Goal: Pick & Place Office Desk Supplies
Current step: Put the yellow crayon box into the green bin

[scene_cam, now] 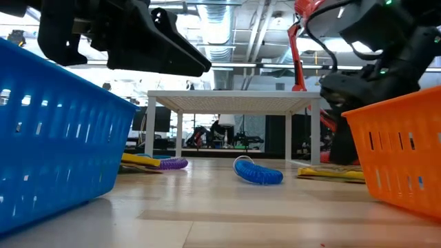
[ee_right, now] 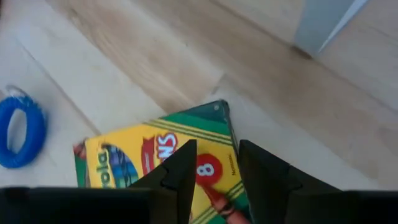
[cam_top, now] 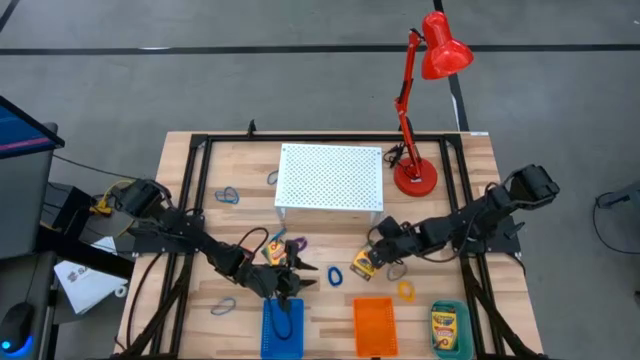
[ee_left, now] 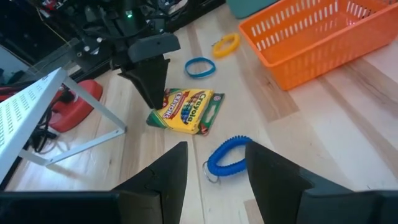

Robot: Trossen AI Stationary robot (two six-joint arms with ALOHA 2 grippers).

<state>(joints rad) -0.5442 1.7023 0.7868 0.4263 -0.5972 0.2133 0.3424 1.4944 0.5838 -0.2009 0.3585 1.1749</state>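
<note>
My left gripper (cam_top: 288, 283) (ee_left: 216, 147) hovers open over the table, just past the blue basket (cam_top: 282, 328). A blue coil loop (ee_left: 229, 154) (cam_top: 335, 276) lies on the wood ahead of its fingers. My right gripper (cam_top: 368, 257) (ee_right: 217, 149) points down over a yellow-green crayon box (ee_right: 124, 163) (ee_left: 189, 111) that lies flat on the table; its fingers stand a narrow gap apart. A second crayon box (cam_top: 445, 326) lies in a green tray. A third (cam_top: 275, 250) lies beside a purple loop (cam_top: 297, 244). Yellow (ee_left: 225, 45) and blue (ee_left: 199, 67) loops rest nearby. My right gripper comes from above, pointing down, at one end of the crayon box (ee_left: 163, 107). Through the gap between the fingers (ee_right: 261, 177) I see the box's printed face (ee_right: 208, 169). Whether the fingertips touch the box, I cannot tell.
An orange basket (cam_top: 374, 326) stands at the near edge between the blue basket and the green tray (cam_top: 447, 345). The white perforated stand (cam_top: 330, 178) and the red lamp (cam_top: 415, 178) are at the far side. More loops lie at the left (cam_top: 228, 195) (cam_top: 222, 307).
</note>
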